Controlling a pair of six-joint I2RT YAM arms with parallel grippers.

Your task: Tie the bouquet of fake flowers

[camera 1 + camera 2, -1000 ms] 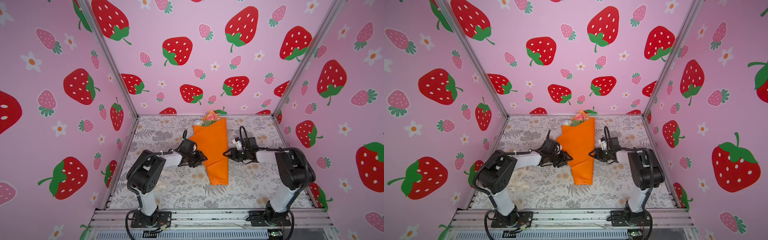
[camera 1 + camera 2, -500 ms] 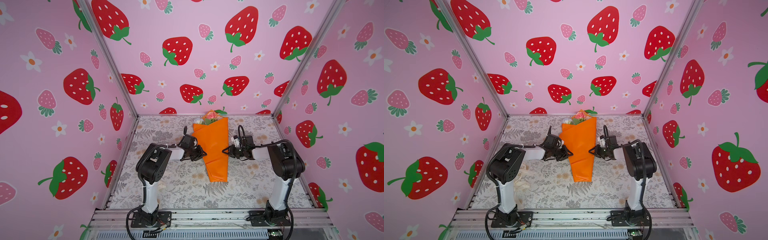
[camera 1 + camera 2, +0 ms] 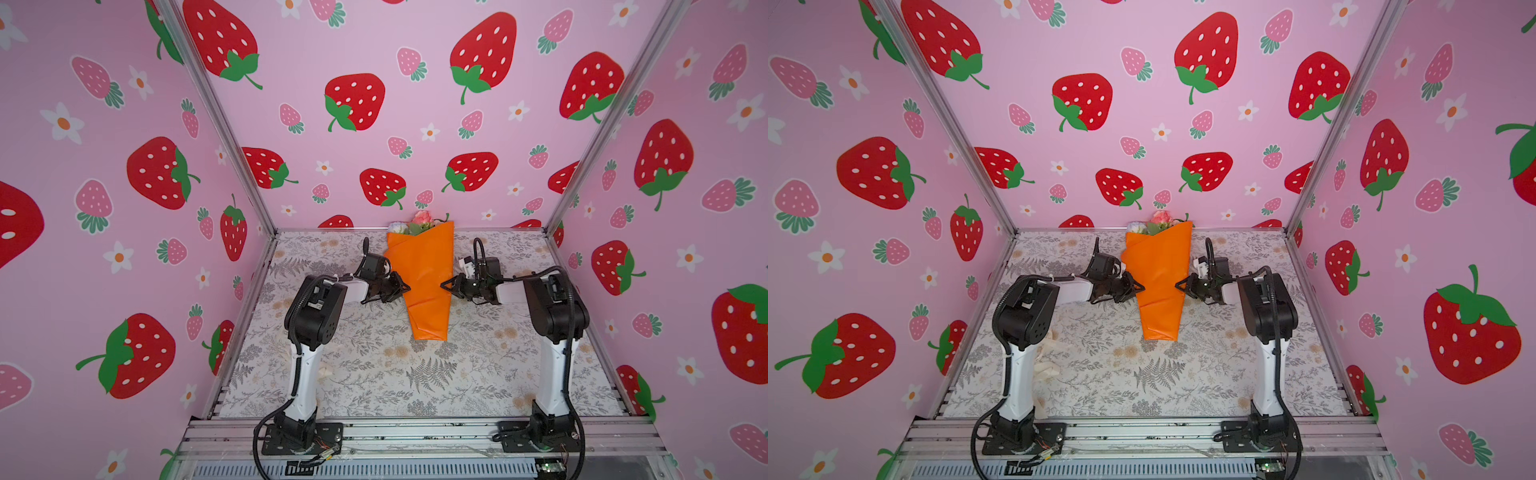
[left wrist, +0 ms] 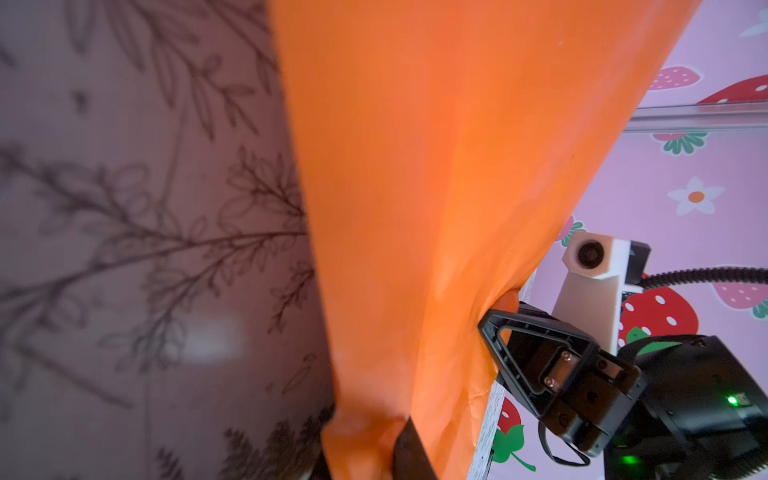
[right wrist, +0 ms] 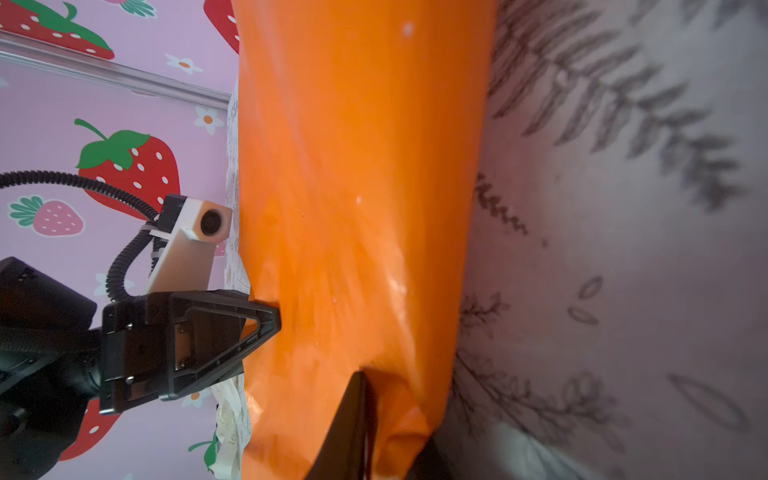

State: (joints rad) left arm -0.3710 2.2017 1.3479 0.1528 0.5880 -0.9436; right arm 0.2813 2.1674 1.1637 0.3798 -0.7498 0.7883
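The bouquet of fake flowers is tucked inside a single cone of glossy orange wrapping paper. Only its top pokes out of the wide mouth: one pink rose head, one white head beside it, and some green leaves. Any further heads are too small to count from here, and the stems are hidden inside the wrap. The bundle sits at the far middle of the grey floral-print table, its mouth close by the foot of the back wall and its narrow end pointing toward the front rail. Whether it rests flat or hangs a little off the surface, I cannot tell.

Two black claws meet it at mid-length, one on each side. The left gripper is clenched on the paper's left edge, and the right wrist view shows the left gripper dug into the wrap. The right gripper is pinched onto the opposite edge. In the left wrist view, a fold of orange is caught at the tip of the right gripper.

One crumpled cream printed ribbon lies loose on the table near the left arm's white post, well apart from the bundle. Three pink strawberry-patterned walls close the scene in.
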